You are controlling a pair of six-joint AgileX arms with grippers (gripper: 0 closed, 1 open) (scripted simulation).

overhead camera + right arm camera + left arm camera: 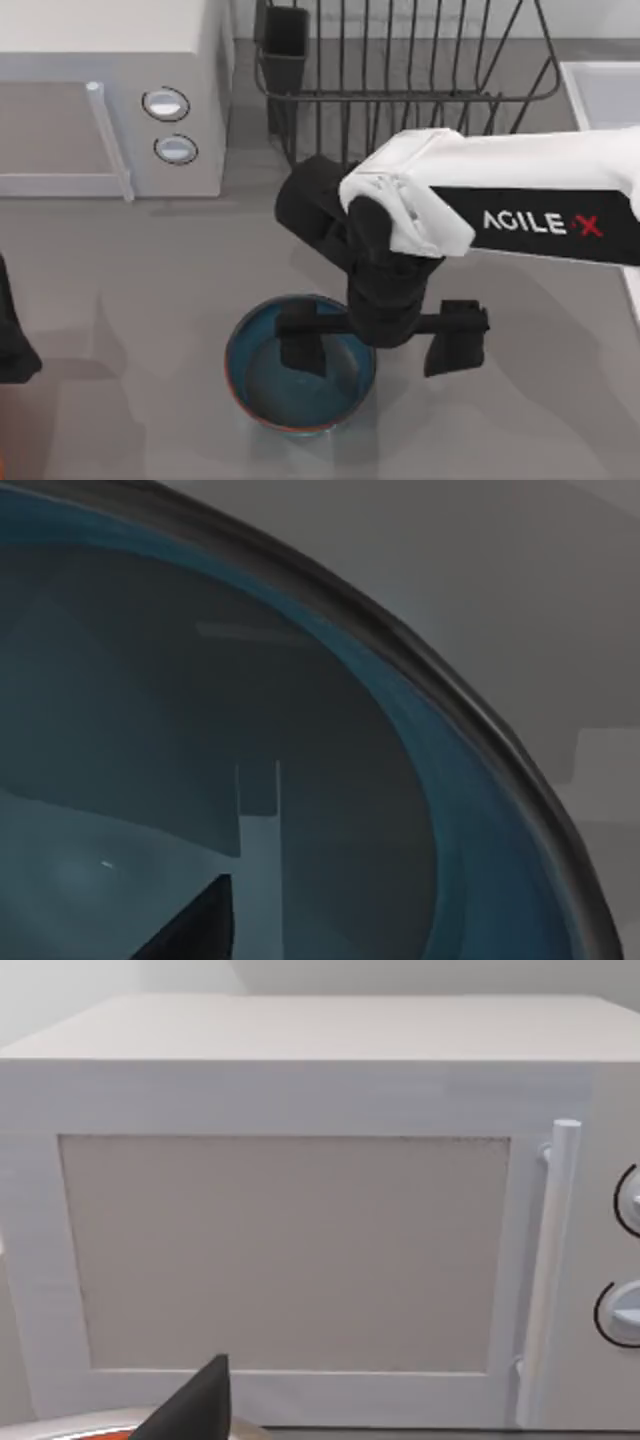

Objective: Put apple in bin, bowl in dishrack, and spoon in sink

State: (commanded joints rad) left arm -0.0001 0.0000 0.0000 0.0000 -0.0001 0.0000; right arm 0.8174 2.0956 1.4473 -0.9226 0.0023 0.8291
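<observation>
The blue-teal bowl [268, 385] with its orange-brown edge stands on the table near the front middle. My right gripper [375, 360] hangs open over the bowl's right rim, one finger [300, 352] inside the bowl and the other outside it on the right. The right wrist view looks closely into the bowl [380, 780] and along its dark rim. The dishrack [400, 95] stands at the back behind the right arm. A corner of the sink [600, 95] shows at the back right. Apple and spoon are out of view.
A white microwave [110, 110] with two round knobs sits at the back left, and it faces the left wrist camera as the microwave [300, 1240]. My left arm [12, 345] is parked at the table's left edge.
</observation>
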